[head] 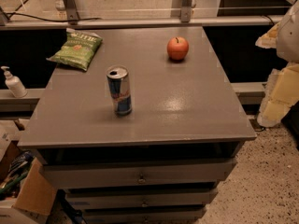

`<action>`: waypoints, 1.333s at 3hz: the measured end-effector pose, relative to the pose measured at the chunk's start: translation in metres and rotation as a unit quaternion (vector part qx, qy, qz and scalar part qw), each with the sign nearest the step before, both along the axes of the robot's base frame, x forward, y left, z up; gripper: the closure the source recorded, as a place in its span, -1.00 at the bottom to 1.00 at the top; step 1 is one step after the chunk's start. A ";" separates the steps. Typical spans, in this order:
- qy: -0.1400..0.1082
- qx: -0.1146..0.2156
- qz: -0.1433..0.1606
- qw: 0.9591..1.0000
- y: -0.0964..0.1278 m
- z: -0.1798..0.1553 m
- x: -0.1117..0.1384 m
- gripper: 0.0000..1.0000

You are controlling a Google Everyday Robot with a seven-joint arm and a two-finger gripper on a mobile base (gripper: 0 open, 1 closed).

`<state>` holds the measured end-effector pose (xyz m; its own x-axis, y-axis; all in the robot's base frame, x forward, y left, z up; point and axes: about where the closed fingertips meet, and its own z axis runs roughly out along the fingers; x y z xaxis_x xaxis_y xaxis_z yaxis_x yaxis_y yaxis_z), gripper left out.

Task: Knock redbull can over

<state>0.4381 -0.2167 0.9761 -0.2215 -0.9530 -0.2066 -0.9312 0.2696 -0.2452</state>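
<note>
Closest to me, below the redbull can (119, 90), were the drawers (140, 174) of the grey cabinet, stacked one under another, each with a small knob at its middle. Down and to the left of the can, beside those drawers, a cardboard box (33, 190) sat on the floor with some clutter by it that I could not make out. Down and to the right of the can lay the speckled floor (273, 171).

The can itself stood upright on the cabinet top (187, 111), toward the near left part of it, silver lid up with the dark opening showing, its blue and silver panels and red mark facing me. Nothing touched it.

Far to the right of the can, out past the cabinet's right edge, hung the gripper (281, 93), a pale white and yellowish shape partly cut off from sight. It was well apart from the can and touched nothing on the top. The claw was fully open.

Left of the can, off the cabinet, a white pump bottle (12, 83) stood on a ledge. Beyond the can and to its right sat a red apple (178, 48), stem up, well apart from it. Beyond the can and to its left a green chip bag (76, 49) lay flat at the far left corner. Farthest behind the can ran a pale rail (140, 22).
</note>
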 end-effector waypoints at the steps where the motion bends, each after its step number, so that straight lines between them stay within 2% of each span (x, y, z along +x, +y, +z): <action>1: 0.000 0.000 0.000 1.000 0.000 0.000 0.000 -1.00; 2: -0.002 0.014 -0.002 1.000 0.001 0.001 -0.001 -1.00; 3: -0.006 0.057 0.001 0.998 0.011 -0.003 -0.006 -1.00; 4: -0.015 0.138 0.011 0.990 0.033 -0.012 -0.014 -1.00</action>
